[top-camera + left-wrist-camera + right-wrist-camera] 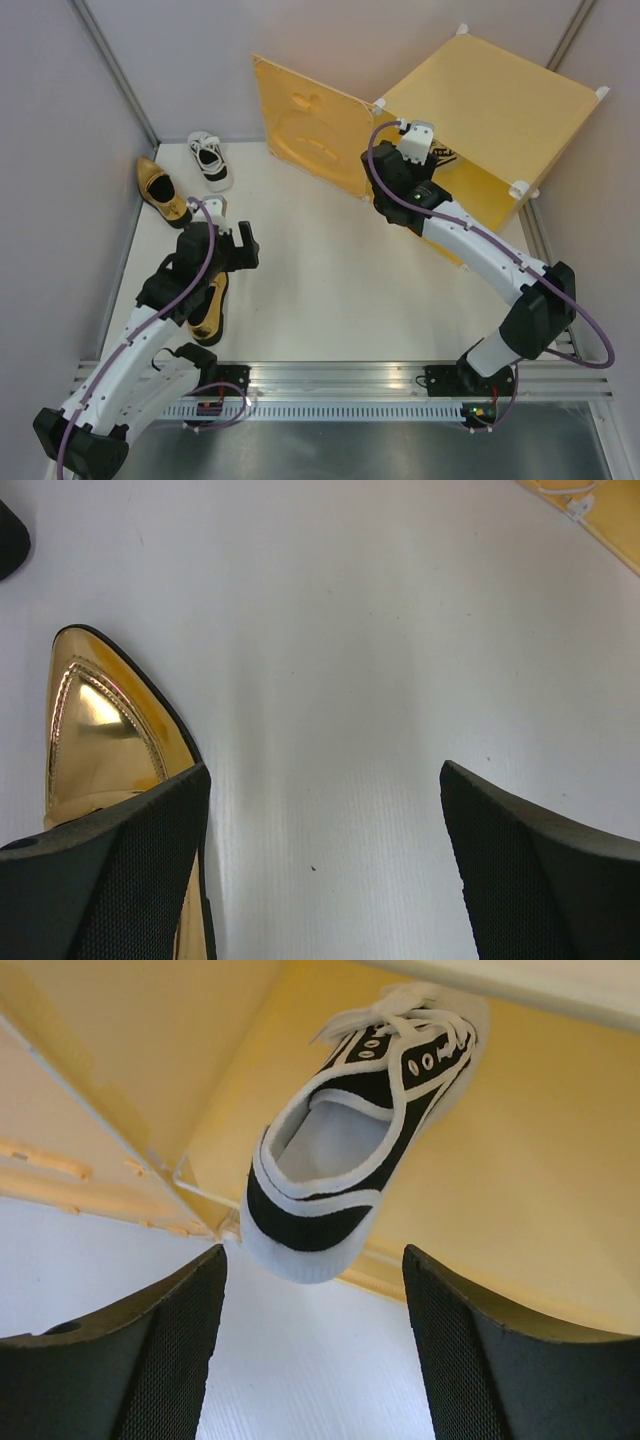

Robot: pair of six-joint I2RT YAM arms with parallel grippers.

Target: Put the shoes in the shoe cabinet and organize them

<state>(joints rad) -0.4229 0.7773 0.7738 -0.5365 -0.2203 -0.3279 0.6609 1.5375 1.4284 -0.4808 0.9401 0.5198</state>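
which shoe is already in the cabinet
The white sneaker lying toe-first inside the cabinet. The other sneaker, the far loafer and the near loafer are all out on the table.

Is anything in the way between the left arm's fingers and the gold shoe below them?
Nothing visible. The open left fingers hang over the shiny gold pointed loafer, its toe beneath one finger, on the white table.
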